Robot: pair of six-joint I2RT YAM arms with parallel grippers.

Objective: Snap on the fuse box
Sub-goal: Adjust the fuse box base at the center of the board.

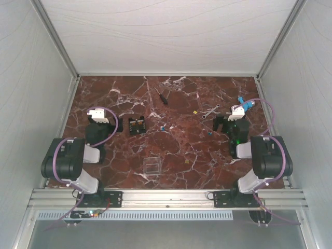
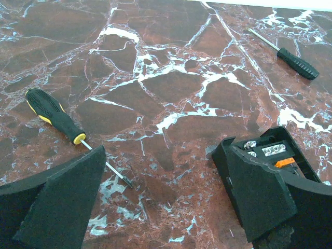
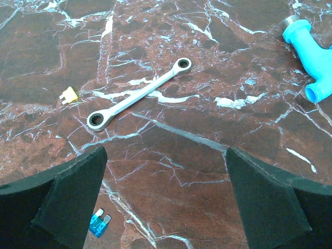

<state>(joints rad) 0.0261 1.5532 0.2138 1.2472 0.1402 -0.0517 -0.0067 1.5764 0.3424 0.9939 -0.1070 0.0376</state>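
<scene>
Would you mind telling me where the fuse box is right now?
In the top view the fuse box lies left of the table's centre, just right of the left gripper and beyond the clear lid.

Red-brown marble counter [image 1: 176, 150], veined white. Black fuse box [image 1: 137, 125] with orange specks, toward the left edge. Black-and-yellow screwdriver [image 2: 52, 114] handle. Silver wrench [image 3: 139, 93], yellow fuse [image 3: 68, 95], bright blue pipe fitting [image 3: 311, 57] toward the right edge. Clear, colourless lid [image 1: 151, 166] by the near edge.
</scene>
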